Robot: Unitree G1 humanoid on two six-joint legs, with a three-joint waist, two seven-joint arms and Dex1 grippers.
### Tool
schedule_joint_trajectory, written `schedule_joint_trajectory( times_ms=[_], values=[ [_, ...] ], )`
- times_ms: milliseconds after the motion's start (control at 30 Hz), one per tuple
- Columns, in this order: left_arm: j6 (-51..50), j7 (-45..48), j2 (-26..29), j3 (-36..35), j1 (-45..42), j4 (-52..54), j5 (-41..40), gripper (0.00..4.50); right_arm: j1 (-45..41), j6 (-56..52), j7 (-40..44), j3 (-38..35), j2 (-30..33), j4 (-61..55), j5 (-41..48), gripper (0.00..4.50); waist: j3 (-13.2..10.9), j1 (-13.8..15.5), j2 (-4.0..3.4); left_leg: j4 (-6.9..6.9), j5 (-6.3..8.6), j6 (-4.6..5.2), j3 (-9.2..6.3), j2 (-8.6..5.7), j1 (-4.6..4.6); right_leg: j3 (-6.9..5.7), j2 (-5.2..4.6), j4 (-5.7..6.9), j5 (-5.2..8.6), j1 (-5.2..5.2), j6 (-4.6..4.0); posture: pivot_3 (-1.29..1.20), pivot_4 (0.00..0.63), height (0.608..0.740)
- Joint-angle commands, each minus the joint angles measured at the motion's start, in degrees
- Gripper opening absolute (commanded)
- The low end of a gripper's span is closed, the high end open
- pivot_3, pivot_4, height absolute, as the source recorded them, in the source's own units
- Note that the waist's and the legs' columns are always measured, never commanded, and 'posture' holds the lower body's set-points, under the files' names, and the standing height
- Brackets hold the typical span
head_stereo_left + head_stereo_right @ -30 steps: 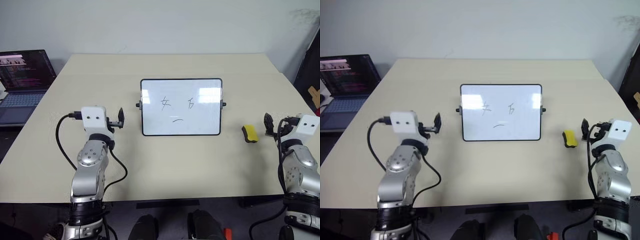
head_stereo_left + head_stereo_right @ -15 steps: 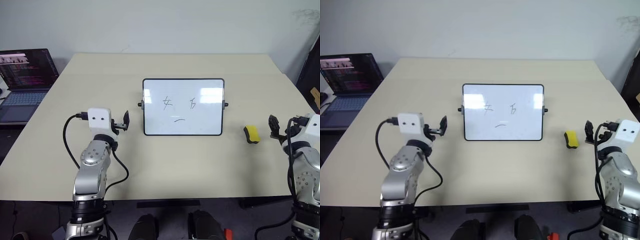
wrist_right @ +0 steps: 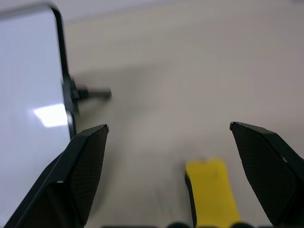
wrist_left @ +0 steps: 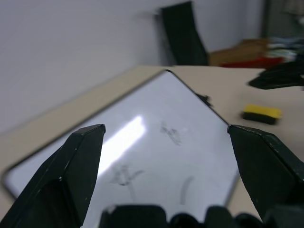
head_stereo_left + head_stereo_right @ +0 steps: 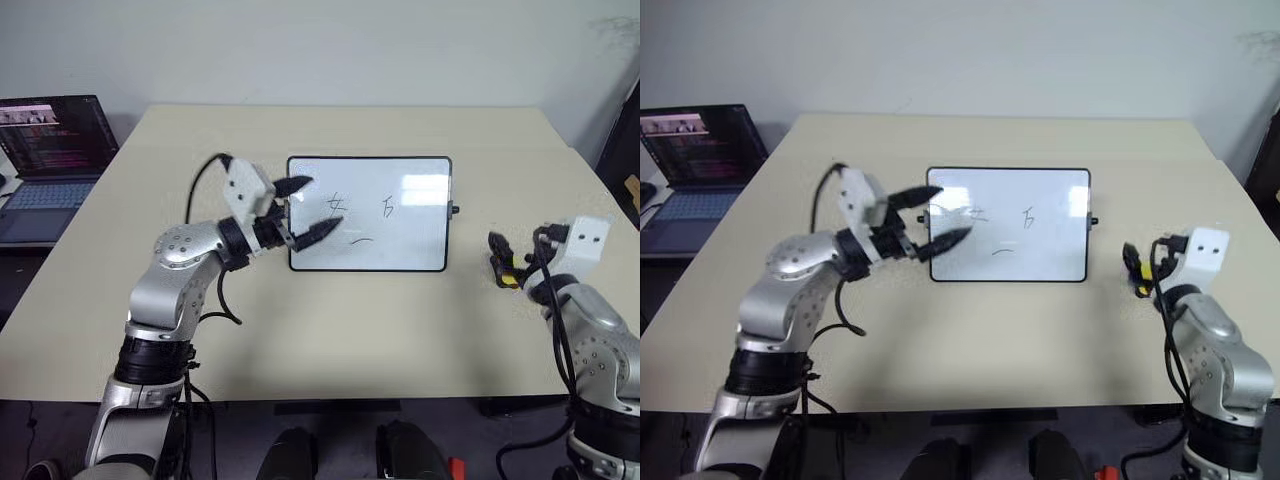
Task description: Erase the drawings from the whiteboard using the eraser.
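The left end effector (image 5: 306,208) is hovering, fingers apart, at the whiteboard's (image 5: 400,235) left edge; the right end effector (image 5: 506,260) is hovering above the eraser (image 3: 212,190), fingers apart.

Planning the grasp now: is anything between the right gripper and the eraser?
Nothing visible. The eraser lies on bare table below the open fingers of the right gripper.

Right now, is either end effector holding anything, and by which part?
Nothing is held. The right end effector stands open above the eraser on the table; the left end effector is open before the whiteboard.
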State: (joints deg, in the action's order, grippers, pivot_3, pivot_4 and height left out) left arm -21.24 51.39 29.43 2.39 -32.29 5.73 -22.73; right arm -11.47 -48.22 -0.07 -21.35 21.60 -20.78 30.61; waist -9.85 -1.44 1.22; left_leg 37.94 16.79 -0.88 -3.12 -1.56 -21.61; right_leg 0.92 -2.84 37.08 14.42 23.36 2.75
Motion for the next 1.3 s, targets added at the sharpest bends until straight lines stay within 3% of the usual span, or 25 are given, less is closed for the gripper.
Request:
schedule_joint_trajectory(
  times_ms=[33, 600, 1300],
  values=[
    [-2.4, 6.0, 1.9, 1.8, -2.5, 0.0, -2.2, 4.5, -1.9, 1.0, -1.3, 0.5, -0.6, 0.2, -2.0, 4.47, 0.0, -0.3, 0.0, 0.02, 0.0, 0.0, 0.0, 0.0, -0.05, 0.0, -0.01, 0.01, 0.0, 0.06, 0.0, 0.0, 0.15, 0.74],
    [-4.7, 16.0, 4.4, 5.7, -4.1, 2.3, -2.5, 4.5, -6.4, 9.5, 1.8, 4.7, -2.4, 13.0, -9.8, 4.47, 0.0, -0.2, -0.05, 0.02, 0.0, 0.01, -0.02, 0.01, -0.13, 0.0, 0.01, 0.03, -0.01, 0.15, -0.01, 0.0, 0.15, 0.74],
    [-1.0, 21.6, 0.8, 10.0, -7.3, -1.9, -0.9, 4.5, -6.2, 11.7, 3.7, 2.7, -0.5, 18.8, -12.6, 4.47, 0.0, -0.3, -0.06, 0.05, 0.0, 0.01, 0.02, 0.01, -0.12, 0.02, 0.01, 0.08, -0.01, 0.15, -0.01, 0.0, 0.15, 0.74]
  ],
)
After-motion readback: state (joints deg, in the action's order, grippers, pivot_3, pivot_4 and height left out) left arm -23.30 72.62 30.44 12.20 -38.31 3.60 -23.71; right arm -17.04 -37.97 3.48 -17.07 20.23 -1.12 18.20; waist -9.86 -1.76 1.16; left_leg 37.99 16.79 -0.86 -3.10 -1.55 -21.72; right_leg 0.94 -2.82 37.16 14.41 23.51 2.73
